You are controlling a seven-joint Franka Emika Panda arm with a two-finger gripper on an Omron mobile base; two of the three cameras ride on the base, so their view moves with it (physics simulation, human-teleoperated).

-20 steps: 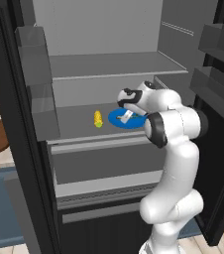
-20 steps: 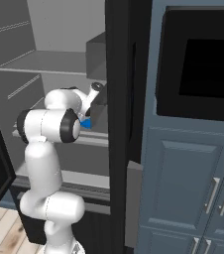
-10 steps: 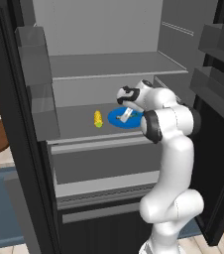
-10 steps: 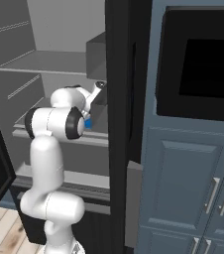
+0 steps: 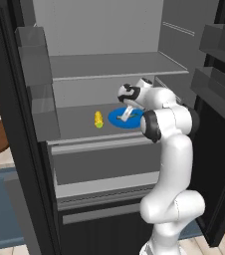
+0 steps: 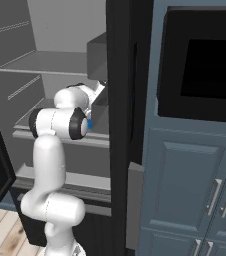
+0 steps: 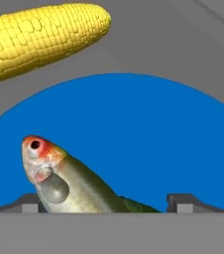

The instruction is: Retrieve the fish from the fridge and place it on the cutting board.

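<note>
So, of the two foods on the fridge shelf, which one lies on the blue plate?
The fish: grey-silver with a reddish head, it lies on the blue plate by the gripper. The yellow corn cob lies beside the plate on the bare shelf.

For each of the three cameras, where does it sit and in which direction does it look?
Left base view: behind the arm's left, looking into the black fridge; arm and hand show.
Right base view: behind its right, facing fridge and blue-grey cabinets; arm shows.
Hand view: on the hand, over the small silver fish.
Left base and hand views share the round blue plate and yellow corn cob.

yellow corn cob [image 5: 98, 119] beside round blue plate [image 5: 115, 118]; blue-grey cabinets [image 6: 195, 190]
</note>
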